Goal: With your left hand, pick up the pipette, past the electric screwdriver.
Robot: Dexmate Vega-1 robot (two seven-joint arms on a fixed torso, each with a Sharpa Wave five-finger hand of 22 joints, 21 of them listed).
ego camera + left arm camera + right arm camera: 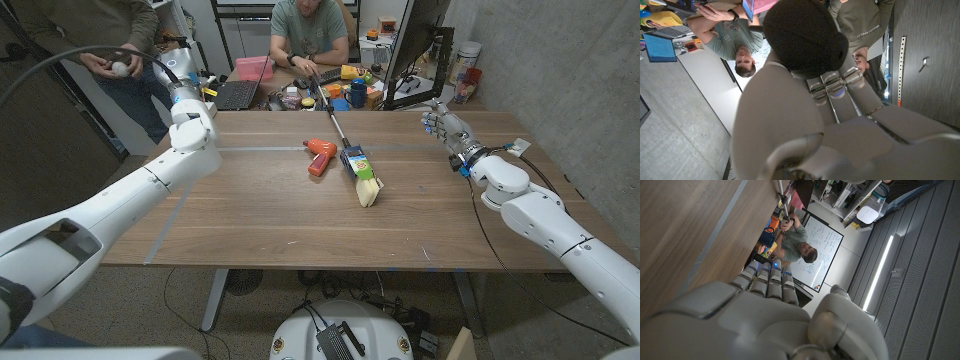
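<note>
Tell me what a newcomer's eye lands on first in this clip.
The red electric screwdriver in the middle of the wooden table, with a long-handled brush just beside it. Then the two white arms, left hand and right hand raised near the far corners.

The left arm reaches to the table's far left corner, its left hand (186,92) raised above the edge, the finger pose unclear. The right hand (445,127) stands near the far right corner, fingers straight and empty.

Brush (368,190), perhaps, on wooden table (250,220); laptop (238,92) behind.
</note>
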